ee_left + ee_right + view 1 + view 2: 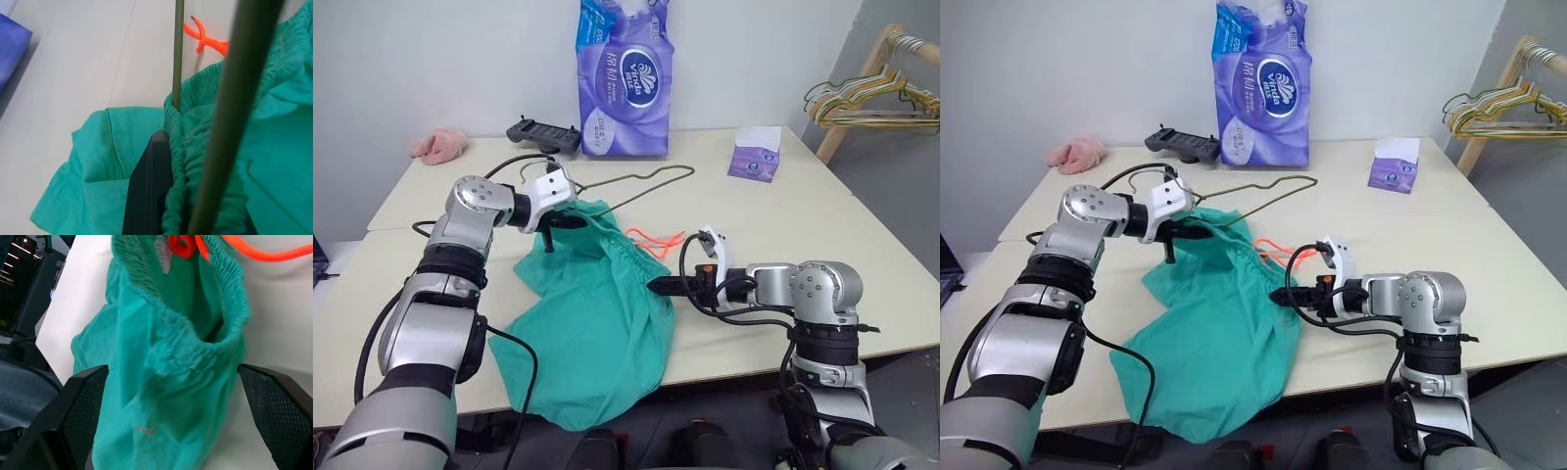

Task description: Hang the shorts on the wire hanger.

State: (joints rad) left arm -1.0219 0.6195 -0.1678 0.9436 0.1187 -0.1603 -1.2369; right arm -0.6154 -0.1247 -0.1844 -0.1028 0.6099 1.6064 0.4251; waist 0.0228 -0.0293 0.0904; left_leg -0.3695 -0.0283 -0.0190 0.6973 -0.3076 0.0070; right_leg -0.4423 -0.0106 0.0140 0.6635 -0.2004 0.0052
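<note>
The teal-green shorts [597,313] lie on the table's front, with a leg drooping over the edge. My left gripper [560,223] is shut on the thin olive wire hanger [646,176], and the gathered waistband [176,161] bunches against its black finger [146,196]. One hanger wire [178,54] runs down inside the waistband. My right gripper [677,262] stands wide open at the waistband's right side. In the right wrist view the waistband opening [215,318] lies ahead between its two fingers, apart from them. An orange cord [656,240] trails from the waistband.
At the back stand a purple tissue pack [625,78], a black controller [543,134] and a small purple box [755,154]. A pink fluffy cloth [438,145] lies at the back left. Pale hangers on a wooden rack [871,93] stand beyond the table's right corner.
</note>
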